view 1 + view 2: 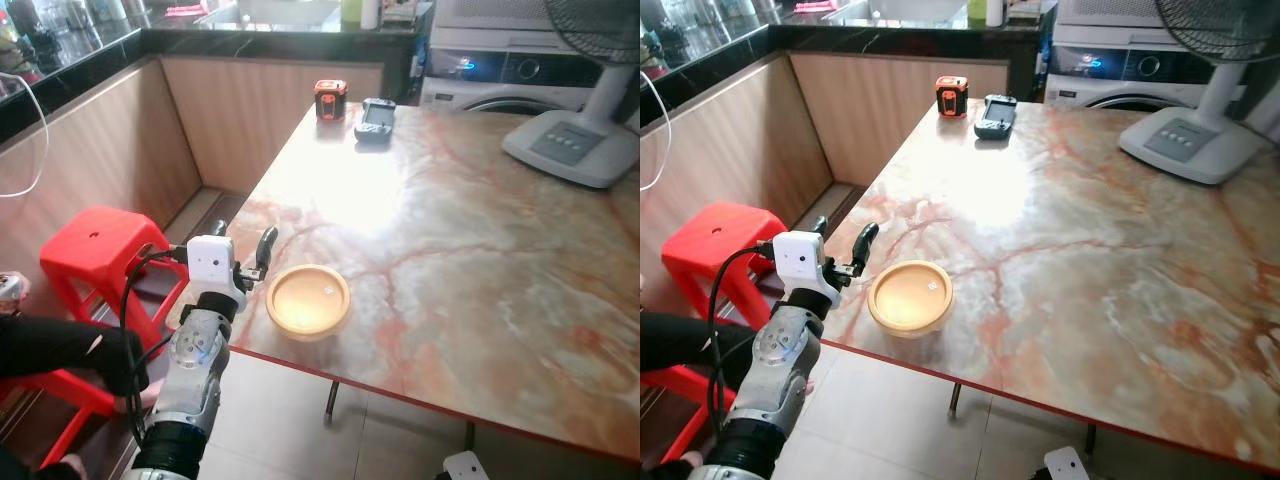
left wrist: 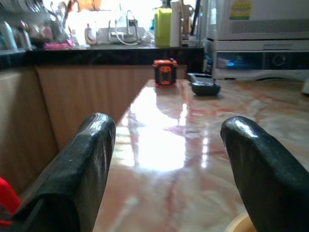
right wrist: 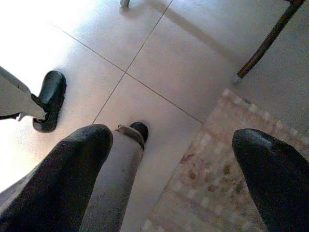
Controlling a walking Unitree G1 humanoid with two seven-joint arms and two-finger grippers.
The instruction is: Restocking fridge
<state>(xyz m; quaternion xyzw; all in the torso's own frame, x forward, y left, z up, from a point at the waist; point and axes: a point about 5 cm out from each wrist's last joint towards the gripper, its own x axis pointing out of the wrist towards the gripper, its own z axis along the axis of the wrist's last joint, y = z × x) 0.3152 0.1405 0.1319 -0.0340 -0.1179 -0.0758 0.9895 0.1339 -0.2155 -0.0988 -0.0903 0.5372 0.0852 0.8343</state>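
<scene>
Left gripper (image 1: 243,250) at the near left edge of the marble-pattern table (image 1: 480,250), fingers spread, gripping nothing. Round tan lidded container (image 1: 308,300) sits on the table just to its right, not touching. Orange-black gadget (image 1: 331,100) and dark handheld device (image 1: 376,118) far ahead. Right gripper (image 3: 169,183) hangs over floor tiles, fingers apart, empty.

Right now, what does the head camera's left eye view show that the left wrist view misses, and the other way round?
The left eye view alone takes in most of the red stool, the fan base and the whole yellow bowl beside the open left gripper. The left wrist view shows more of the green bottle on the counter. Both show the marble table, the orange device and the dark handset.
</scene>
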